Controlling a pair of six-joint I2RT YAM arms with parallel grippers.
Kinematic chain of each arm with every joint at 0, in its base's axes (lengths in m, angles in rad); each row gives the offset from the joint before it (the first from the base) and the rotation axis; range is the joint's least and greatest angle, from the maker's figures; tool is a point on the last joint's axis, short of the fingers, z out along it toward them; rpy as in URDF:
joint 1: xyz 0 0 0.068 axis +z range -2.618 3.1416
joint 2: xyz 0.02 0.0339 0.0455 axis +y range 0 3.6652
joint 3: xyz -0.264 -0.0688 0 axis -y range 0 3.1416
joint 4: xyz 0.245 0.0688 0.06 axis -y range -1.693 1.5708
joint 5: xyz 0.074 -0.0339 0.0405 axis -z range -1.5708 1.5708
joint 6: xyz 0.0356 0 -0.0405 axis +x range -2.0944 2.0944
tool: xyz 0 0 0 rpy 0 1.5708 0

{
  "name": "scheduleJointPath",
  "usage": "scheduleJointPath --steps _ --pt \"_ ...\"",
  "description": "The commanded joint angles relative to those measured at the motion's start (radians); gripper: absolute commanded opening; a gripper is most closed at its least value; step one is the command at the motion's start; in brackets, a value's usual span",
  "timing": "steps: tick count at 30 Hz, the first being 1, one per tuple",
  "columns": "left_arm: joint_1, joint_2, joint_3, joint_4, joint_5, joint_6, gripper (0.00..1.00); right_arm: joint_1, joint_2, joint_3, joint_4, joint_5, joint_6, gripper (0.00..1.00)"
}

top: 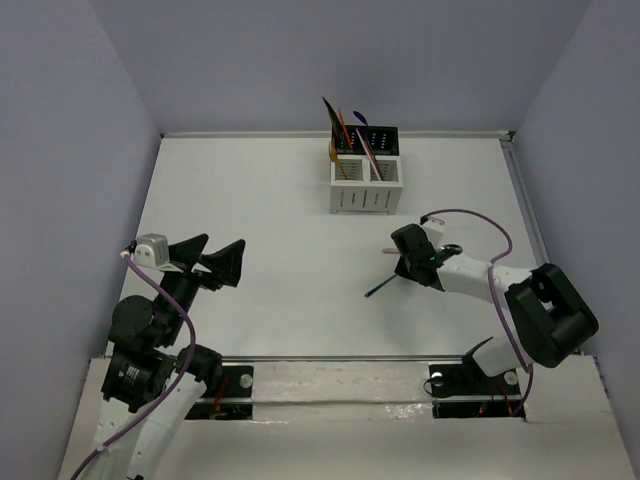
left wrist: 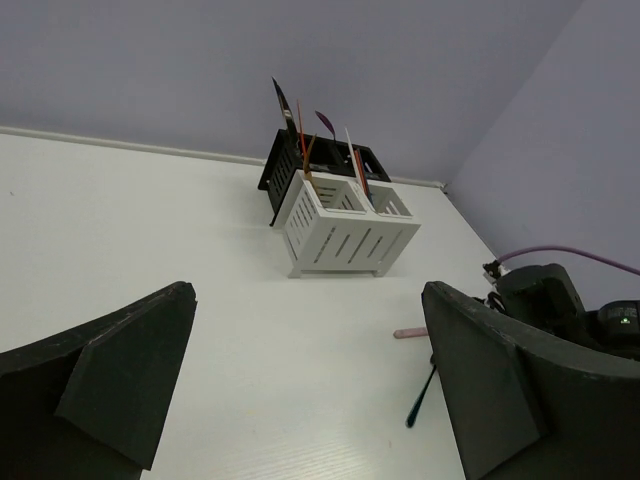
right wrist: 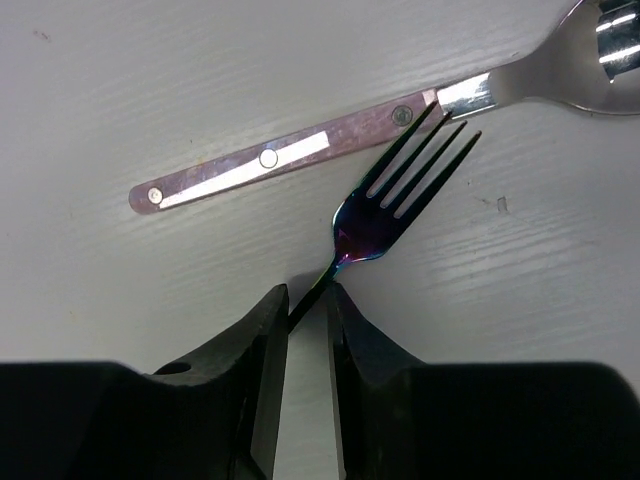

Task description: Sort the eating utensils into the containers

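An iridescent rainbow fork (right wrist: 375, 215) lies on the white table, its tines across a pink-handled silver utensil (right wrist: 270, 158). My right gripper (right wrist: 308, 297) is low on the table with its fingers closed on the fork's thin neck. From above, the right gripper (top: 405, 262) covers the fork's head and the dark handle (top: 378, 290) sticks out toward the near left. The containers (top: 364, 175) stand at the back centre, with several utensils (top: 345, 125) upright in the left and right bins. My left gripper (top: 215, 258) is open and empty, hovering at the left.
In the left wrist view the containers (left wrist: 340, 225) are ahead, and the fork handle (left wrist: 420, 398) and the pink handle (left wrist: 410, 332) lie to the right. A purple cable (top: 480, 225) loops over the right arm. Grey walls enclose the table.
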Motion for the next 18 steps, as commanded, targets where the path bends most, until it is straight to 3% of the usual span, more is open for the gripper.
scheduleJointPath --steps 1,9,18 --pt "-0.005 -0.005 -0.006 0.03 0.007 0.003 0.99 0.04 -0.008 -0.038 -0.047 -0.025 0.027 0.25" --pt "-0.005 0.002 -0.006 0.033 0.009 0.003 0.99 0.146 0.007 -0.051 -0.047 -0.031 0.068 0.18" --pt "-0.005 0.001 -0.006 0.032 0.009 0.003 0.99 0.227 0.057 -0.019 -0.102 0.018 0.095 0.19"
